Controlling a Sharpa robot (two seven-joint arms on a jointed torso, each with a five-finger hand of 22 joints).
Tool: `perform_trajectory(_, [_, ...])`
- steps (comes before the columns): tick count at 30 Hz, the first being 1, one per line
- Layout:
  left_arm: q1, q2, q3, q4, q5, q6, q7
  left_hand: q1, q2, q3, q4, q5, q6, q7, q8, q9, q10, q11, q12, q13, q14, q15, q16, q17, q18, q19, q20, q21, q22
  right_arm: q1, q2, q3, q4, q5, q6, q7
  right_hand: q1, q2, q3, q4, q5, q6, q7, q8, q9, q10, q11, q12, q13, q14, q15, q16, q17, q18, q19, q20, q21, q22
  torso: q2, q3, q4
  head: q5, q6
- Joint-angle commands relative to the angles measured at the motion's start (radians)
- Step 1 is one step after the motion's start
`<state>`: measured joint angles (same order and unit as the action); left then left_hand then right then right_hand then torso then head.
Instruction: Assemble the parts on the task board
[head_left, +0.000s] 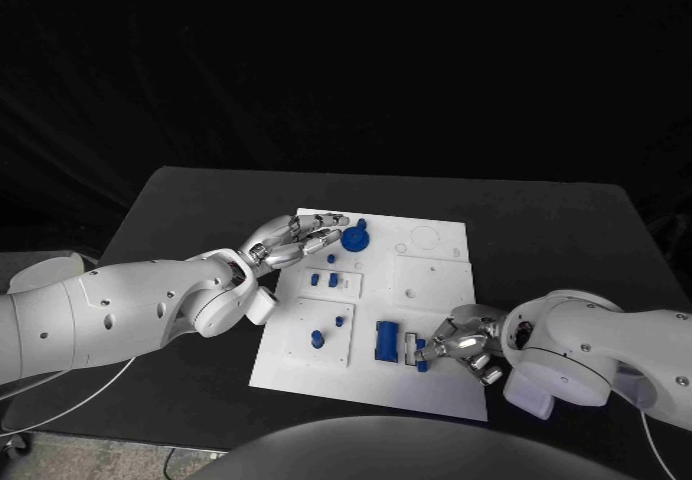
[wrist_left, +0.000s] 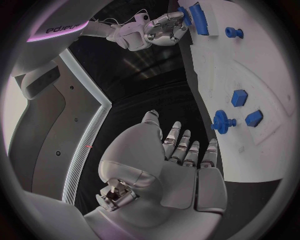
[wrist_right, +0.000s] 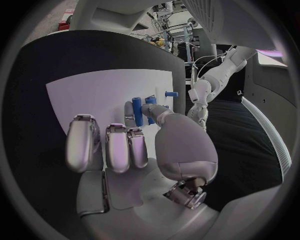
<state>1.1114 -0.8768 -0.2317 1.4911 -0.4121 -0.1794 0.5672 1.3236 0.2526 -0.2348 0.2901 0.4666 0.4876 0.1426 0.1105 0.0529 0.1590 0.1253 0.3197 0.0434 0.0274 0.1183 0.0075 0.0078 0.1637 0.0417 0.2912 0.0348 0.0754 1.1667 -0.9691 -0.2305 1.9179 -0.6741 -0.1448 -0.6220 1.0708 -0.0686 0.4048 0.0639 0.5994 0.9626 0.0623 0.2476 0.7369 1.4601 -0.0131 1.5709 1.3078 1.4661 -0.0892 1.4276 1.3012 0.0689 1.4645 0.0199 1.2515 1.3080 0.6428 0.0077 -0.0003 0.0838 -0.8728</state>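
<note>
The white task board (head_left: 433, 270) lies mid-table. My left hand (head_left: 293, 240) hovers over its far left corner with fingers spread and nothing in them, just beside a round blue gear (head_left: 355, 238). In the left wrist view the gear (wrist_left: 222, 120) lies past the fingertips (wrist_left: 187, 145). My right hand (head_left: 464, 350) hovers over the board's near right part and pinches a small blue part (head_left: 421, 356) between thumb and finger, right beside a long blue block (head_left: 387, 341). The right wrist view shows its thumb (wrist_right: 156, 111) against the blue part (wrist_right: 150, 104).
Two small blue blocks (head_left: 326, 280) sit mid-left on the board, and a blue peg (head_left: 317, 338) and a knob (head_left: 340, 321) on the near-left plate. Black table (head_left: 188, 220) surrounds the board, with bare room at the far right.
</note>
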Motion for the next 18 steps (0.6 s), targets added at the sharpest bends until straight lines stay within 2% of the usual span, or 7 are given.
perform_trajectory(1, [-0.001, 0.004, 0.0, 0.0, 0.001, 0.025, 0.003, 0.012, -0.001, 0.005, -0.001, 0.005, 0.0, 0.007, 0.0, 0.0, 0.004, 0.004, 0.005, 0.001, 0.002, 0.007, 0.005, 0.002, 0.015, 0.006, -0.001, 0.005, 0.002, 0.0, 0.01, 0.0, -0.001, -0.058, -0.001, -0.003, -0.014, 0.003, 0.062, -0.066, -0.018, -0.01, 0.0, 0.008, -0.002, 0.111, -0.003, 0.0, 0.263, 0.056, 0.008, -0.006, -0.005, -0.002, 0.007, 0.007, -0.006, 0.174, 0.001, -0.0003, 0.0008, -0.002, 0.0])
perform_trajectory(12, [-0.001, 0.005, 0.0, 0.0, 0.001, 0.029, -0.002, 0.02, -0.001, 0.008, -0.003, 0.011, 0.001, 0.008, 0.0, 0.0, 0.005, 0.006, 0.005, 0.001, 0.004, 0.01, 0.006, 0.002, 0.014, 0.008, 0.0, 0.007, 0.003, 0.0, 0.035, 0.0, -0.024, -0.063, 0.01, -0.006, -0.035, 0.007, 0.052, -0.057, -0.052, -0.016, 0.0, 0.014, -0.007, 0.111, -0.002, 0.0, 0.263, 0.055, 0.009, -0.01, -0.012, -0.001, 0.004, 0.008, -0.01, 0.173, 0.0, -0.0001, 0.0004, 0.002, 0.0])
perform_trajectory(16, [-0.001, 0.004, 0.0, 0.0, 0.001, 0.031, -0.003, 0.021, 0.0, 0.008, -0.004, 0.012, 0.002, 0.008, 0.001, 0.0, 0.005, 0.006, 0.005, 0.001, 0.004, 0.011, 0.006, 0.002, 0.014, 0.008, 0.0, 0.007, 0.004, 0.0, 0.042, 0.0, -0.031, -0.068, 0.012, -0.007, -0.055, 0.008, 0.034, -0.045, -0.026, -0.021, 0.002, 0.017, -0.012, 0.111, -0.001, 0.0, 0.263, 0.052, 0.01, -0.017, -0.022, 0.001, 0.0, 0.009, -0.02, 0.17, 0.0, -0.0004, 0.0001, 0.003, 0.0])
perform_trajectory(18, [-0.001, 0.005, 0.0, 0.0, 0.001, 0.033, -0.004, 0.021, 0.0, 0.009, -0.004, 0.012, 0.002, 0.008, 0.001, 0.0, 0.005, 0.006, 0.005, 0.001, 0.004, 0.011, 0.006, 0.002, 0.014, 0.008, 0.0, 0.007, 0.004, 0.0, 0.044, 0.0, -0.034, -0.076, 0.012, -0.007, -0.059, 0.008, 0.028, -0.041, -0.026, -0.022, 0.002, 0.018, -0.013, 0.111, 0.0, 0.0, 0.263, 0.051, 0.01, -0.02, -0.028, 0.002, -0.003, 0.009, -0.027, 0.168, 0.0, -0.0003, 0.0002, 0.003, 0.0])
